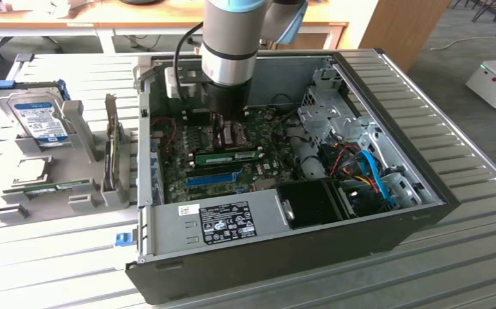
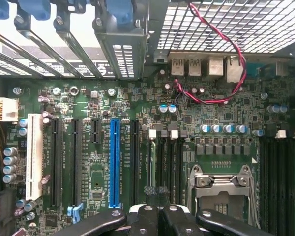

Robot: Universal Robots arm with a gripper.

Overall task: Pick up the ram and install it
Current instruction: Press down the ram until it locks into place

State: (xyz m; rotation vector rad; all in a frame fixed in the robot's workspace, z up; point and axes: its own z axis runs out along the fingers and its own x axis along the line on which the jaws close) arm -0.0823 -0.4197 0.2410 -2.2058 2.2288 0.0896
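Currently we see the gripper [image 2: 160, 219] fully closed, holding nothing, poised over the motherboard [image 2: 137, 147] inside the case [image 1: 419, 193]. Just beyond it the ram [image 1: 228, 156] lies seated, its long axis running straight away from the gripper.
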